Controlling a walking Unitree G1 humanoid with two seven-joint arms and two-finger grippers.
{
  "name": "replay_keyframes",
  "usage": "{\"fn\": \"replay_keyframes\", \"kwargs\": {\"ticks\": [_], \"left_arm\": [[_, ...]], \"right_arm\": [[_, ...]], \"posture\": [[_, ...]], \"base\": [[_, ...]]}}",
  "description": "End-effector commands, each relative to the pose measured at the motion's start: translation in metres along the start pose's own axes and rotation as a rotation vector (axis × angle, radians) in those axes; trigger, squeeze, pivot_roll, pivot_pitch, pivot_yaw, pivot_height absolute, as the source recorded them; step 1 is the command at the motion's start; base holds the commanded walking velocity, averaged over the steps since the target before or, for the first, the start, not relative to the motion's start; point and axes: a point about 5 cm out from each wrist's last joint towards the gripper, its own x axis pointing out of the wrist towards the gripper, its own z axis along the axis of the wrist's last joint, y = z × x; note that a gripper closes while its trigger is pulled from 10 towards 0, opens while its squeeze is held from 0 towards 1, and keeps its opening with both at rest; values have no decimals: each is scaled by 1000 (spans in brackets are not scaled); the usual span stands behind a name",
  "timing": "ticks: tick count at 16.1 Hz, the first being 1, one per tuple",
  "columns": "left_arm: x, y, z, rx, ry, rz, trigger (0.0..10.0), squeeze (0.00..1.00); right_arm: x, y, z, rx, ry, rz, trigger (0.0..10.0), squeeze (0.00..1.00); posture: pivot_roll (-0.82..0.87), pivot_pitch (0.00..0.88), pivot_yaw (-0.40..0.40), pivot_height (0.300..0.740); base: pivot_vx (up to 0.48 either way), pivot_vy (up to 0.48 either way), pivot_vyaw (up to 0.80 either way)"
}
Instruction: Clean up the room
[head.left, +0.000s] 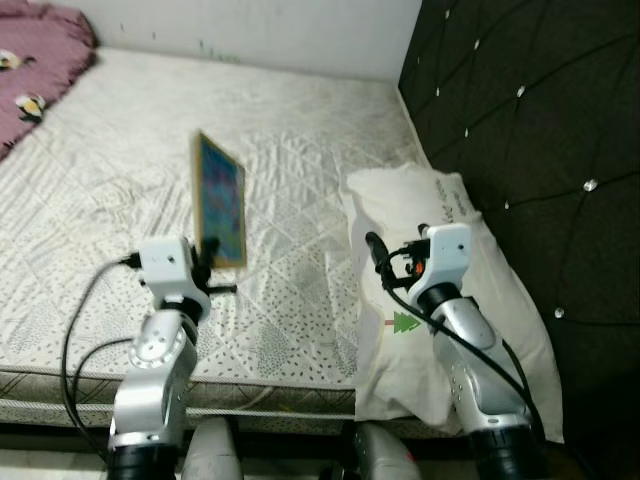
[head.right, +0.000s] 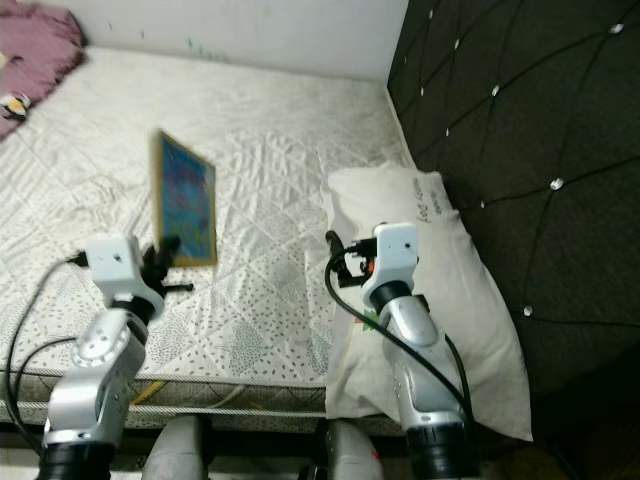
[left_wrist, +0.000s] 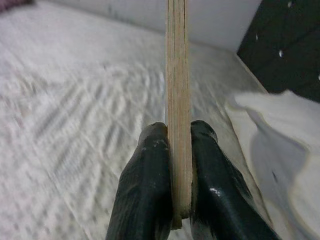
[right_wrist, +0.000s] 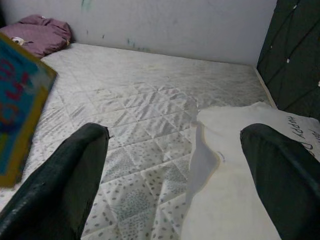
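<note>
A thin wooden board (head.left: 221, 198) with a blue painted face is held upright above the white quilted mattress (head.left: 120, 190). My left gripper (head.left: 207, 262) is shut on its lower edge; in the left wrist view both black fingers (left_wrist: 150, 190) clamp the board's wooden edge (left_wrist: 178, 100). My right gripper (head.left: 378, 255) stands open over the near end of a white pillow (head.left: 470, 300) by the headboard, with nothing between its fingers (right_wrist: 65, 185). The board (right_wrist: 17, 105) also appears at the side of the right wrist view.
A black tufted headboard (head.left: 540, 120) rises on the right. A purple blanket (head.left: 35, 60) lies bunched at the mattress's far left corner. A white wall (head.left: 250, 30) runs behind the bed. The mattress's near edge (head.left: 250, 385) is just before me.
</note>
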Motion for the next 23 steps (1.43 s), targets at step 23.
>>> {"fn": "replay_keyframes", "kwargs": {"ticks": [23], "left_arm": [[70, -29, 9, -416, 267, -190, 10000, 0]], "right_arm": [[-40, -22, 10, -59, 21, -100, 10000, 0]], "posture": [[-120, 93, -142, 566]], "base": [[0, 0, 0]]}}
